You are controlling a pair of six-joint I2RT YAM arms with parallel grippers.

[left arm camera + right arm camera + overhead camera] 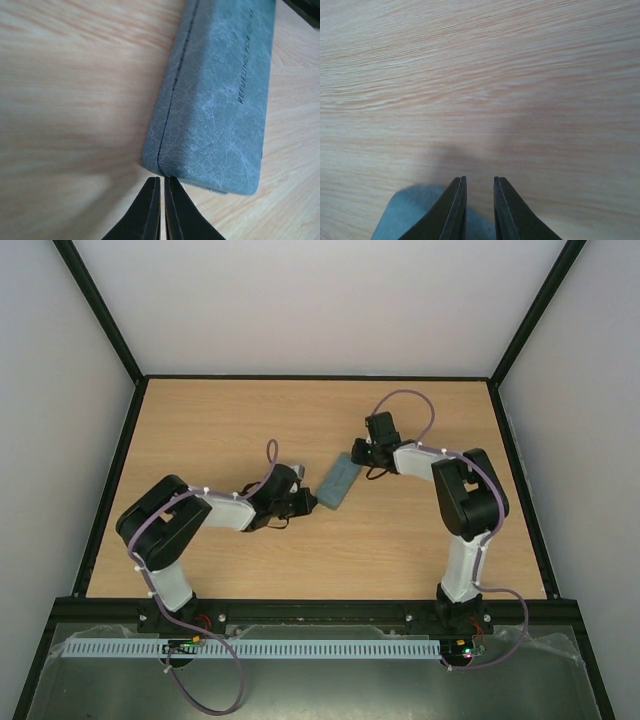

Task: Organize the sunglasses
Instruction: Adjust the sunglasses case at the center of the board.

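On the table [200,420], the blue-grey case [338,482] lies between the left claw [161,179] — pinched closed — and the right claw [479,178], narrowly parted.

Blue-grey oblong case with a crackled leather-look surface [220,95], left wrist view: one line of small dark capitals stamped lengthwise along its top face, near the right edge. First word reads REFUELING; the shorter words after it are too fine to read surely. From above, the lettering is too small to read
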